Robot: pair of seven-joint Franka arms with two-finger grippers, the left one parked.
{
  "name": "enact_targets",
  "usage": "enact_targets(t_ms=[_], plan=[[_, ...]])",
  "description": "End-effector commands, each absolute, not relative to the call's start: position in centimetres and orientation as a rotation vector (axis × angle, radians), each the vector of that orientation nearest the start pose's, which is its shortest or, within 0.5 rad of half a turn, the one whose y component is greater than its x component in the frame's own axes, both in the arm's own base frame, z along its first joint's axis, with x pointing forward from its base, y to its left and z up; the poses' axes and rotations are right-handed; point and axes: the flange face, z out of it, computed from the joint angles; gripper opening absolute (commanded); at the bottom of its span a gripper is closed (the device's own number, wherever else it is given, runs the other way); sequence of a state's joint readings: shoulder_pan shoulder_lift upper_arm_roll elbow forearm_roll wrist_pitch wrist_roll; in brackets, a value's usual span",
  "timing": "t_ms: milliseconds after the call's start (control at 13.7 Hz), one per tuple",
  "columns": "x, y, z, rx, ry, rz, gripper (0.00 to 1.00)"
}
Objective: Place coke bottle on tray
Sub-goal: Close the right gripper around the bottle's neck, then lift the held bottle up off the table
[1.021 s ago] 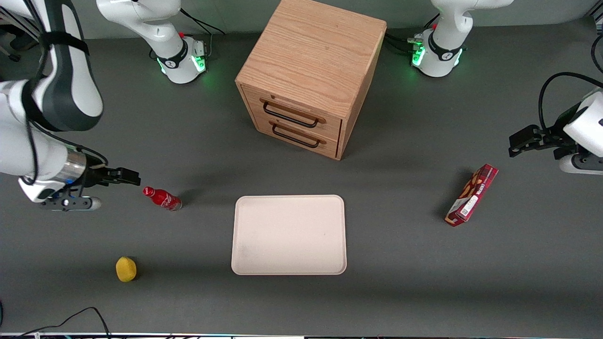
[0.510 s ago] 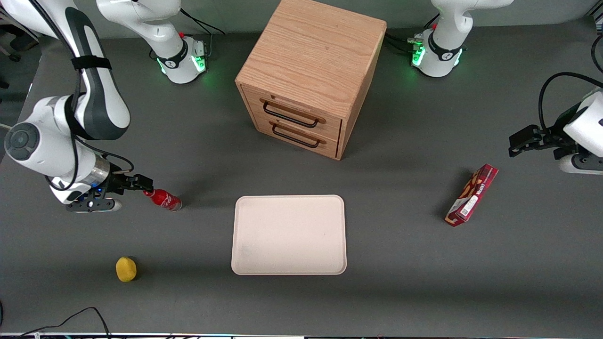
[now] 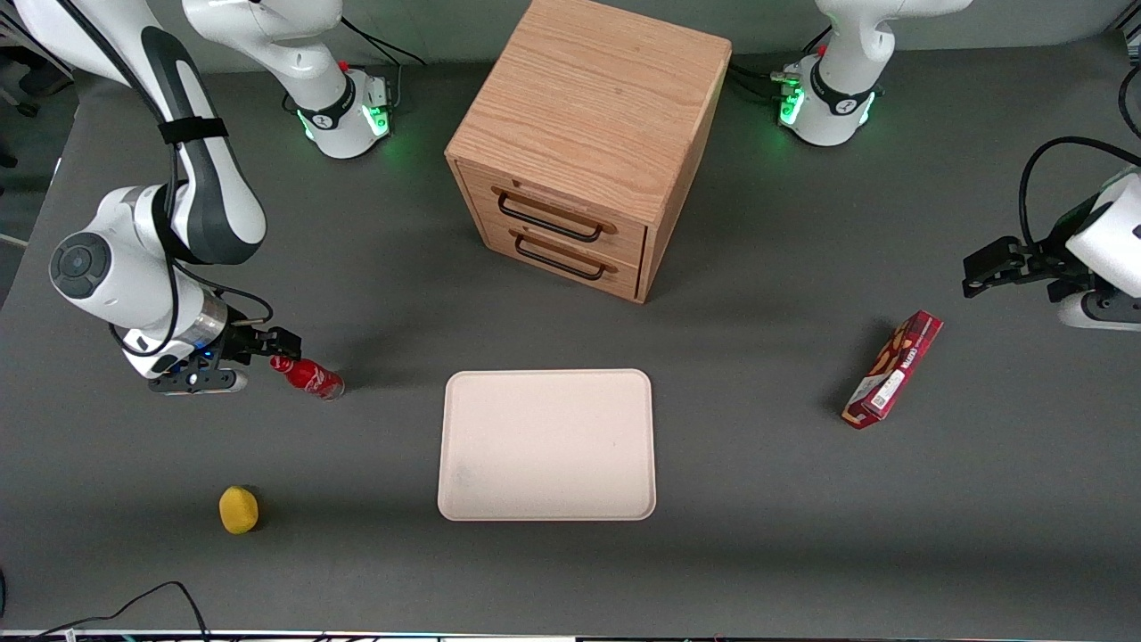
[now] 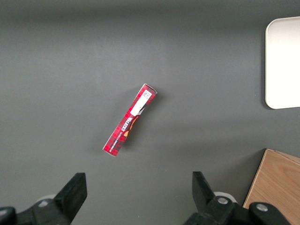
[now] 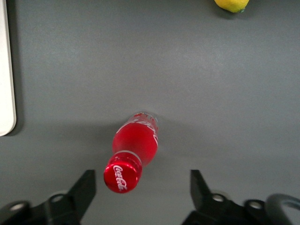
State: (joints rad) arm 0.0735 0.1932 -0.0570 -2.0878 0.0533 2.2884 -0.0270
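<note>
One small bottle (image 3: 307, 375) stands on the table (image 3: 767, 499), red with a red cap and a clear base, apparently upright, well apart from the tray (image 3: 547, 444) and toward the working arm's end; in the wrist view the bottle (image 5: 132, 151) shows cap-first, the cap nearer one finger than the other. It looks light and rigid, likely smooth plastic, so slippery and easy to tip with a sideways nudge; the narrow neck under the cap or the upper body seems the best hold, since the rounded body may squirm out of flat pads. The gripper (image 3: 278, 346) hangs just at the cap, its fingers (image 5: 85, 187) spread wide with the cap between them, not yet gripped; it probably needs centring on the bottle before it squeezes, or one finger may knock the cap. The tray lies flat and bare, with a low rim that should be easy to clear. Farther out: a lemon (image 3: 238, 509) nearer the front camera than the bottle, a cabinet (image 3: 588, 134) farther from it than the tray, and a snack box (image 3: 893, 369) toward the parked arm's end.
</note>
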Motion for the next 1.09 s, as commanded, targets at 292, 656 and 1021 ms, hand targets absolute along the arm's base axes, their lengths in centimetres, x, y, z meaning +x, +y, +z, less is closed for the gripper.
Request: enact_targets(t_ms=[292, 656, 1021], plan=[[57.0, 3.2, 34.3, -3.113, -0.092, -0.057, 0.0], [59.1, 4.0, 41.0, -3.107, -0.113, 0.012, 0.0], [59.7, 3.0, 54.8, -3.102, -0.083, 0.139, 0.0]])
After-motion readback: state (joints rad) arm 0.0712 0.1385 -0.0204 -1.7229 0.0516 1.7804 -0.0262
